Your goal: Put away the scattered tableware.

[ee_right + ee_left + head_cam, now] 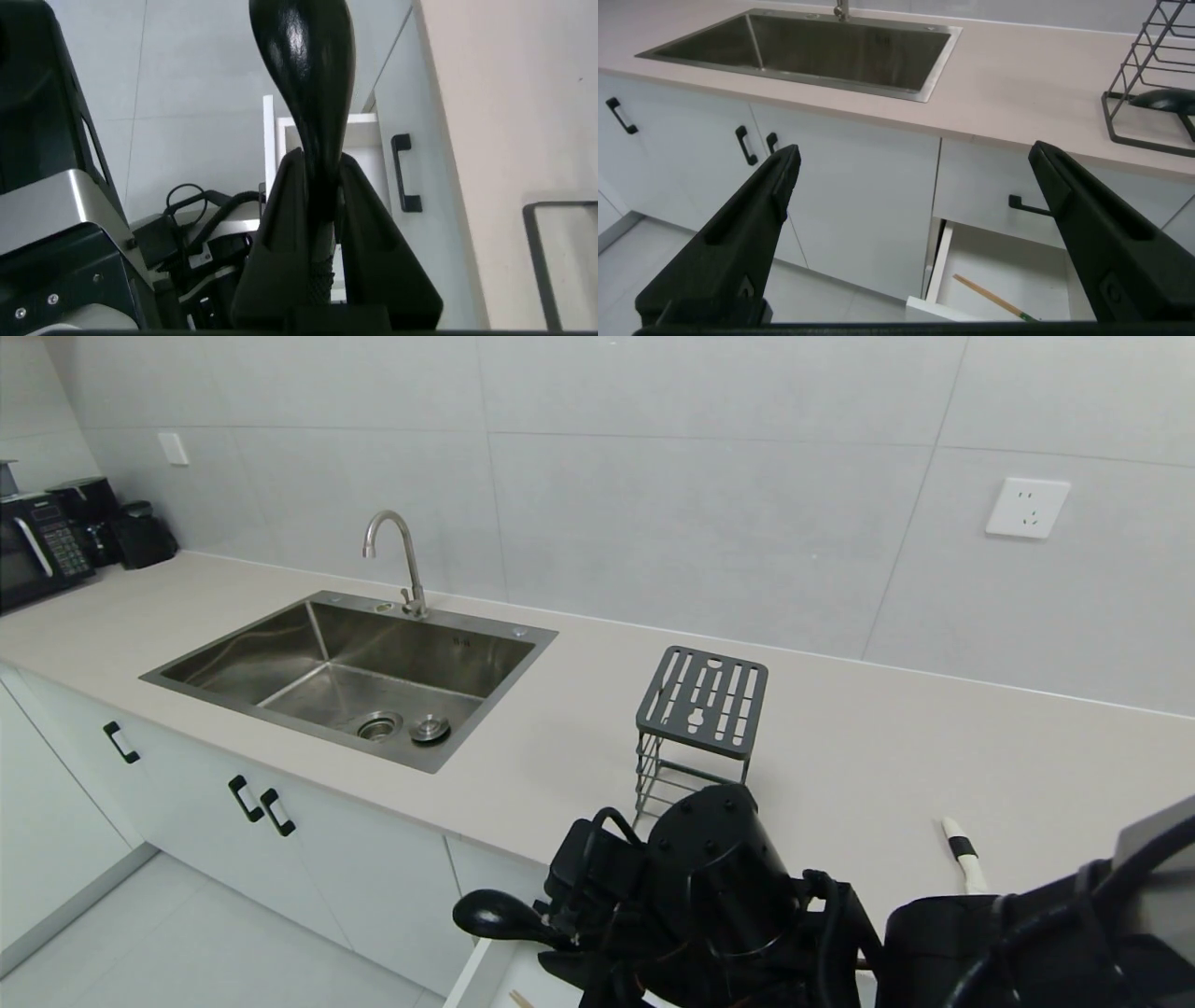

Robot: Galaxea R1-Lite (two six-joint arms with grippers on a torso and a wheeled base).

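- At the far left of the counter point(887, 756) stands a microwave point(33, 551), with dark appliances beside it against the tiled wall.
- A steel sink point(233, 663) is set into the counter right of them, and its faucet point(397, 551) rises from the back rim.
- White cabinet doors with black handles point(261, 803) run below the sink.
- The left gripper point(915, 149) hangs in front of the cabinets with its fingers point(738, 243) spread wide and nothing between them.
- The black spoon point(495, 915) sits in front of the counter edge. Its bowl points toward the robot's left, above the open drawer point(476, 980).
- The right gripper point(320, 163) is clenched on the spoon's handle, and the bowl point(304, 65) juts out past the fingertips.
- The drawer point(999, 261) is pulled out beneath the counter, between the sink and the rack. A pair of chopsticks point(990, 297) lies inside it.
- A dark grey wire rack point(702, 695) with a slotted top plate stands upright on the counter to the right of the sink. In the left wrist view the bowl of the held spoon shows in front of its base.
- To the right of the rack, a white utensil with a black band point(962, 854) lies on the counter. Its near end is hidden behind an arm.
- A white wall socket point(1027, 507) sits on the tiles at the far right.
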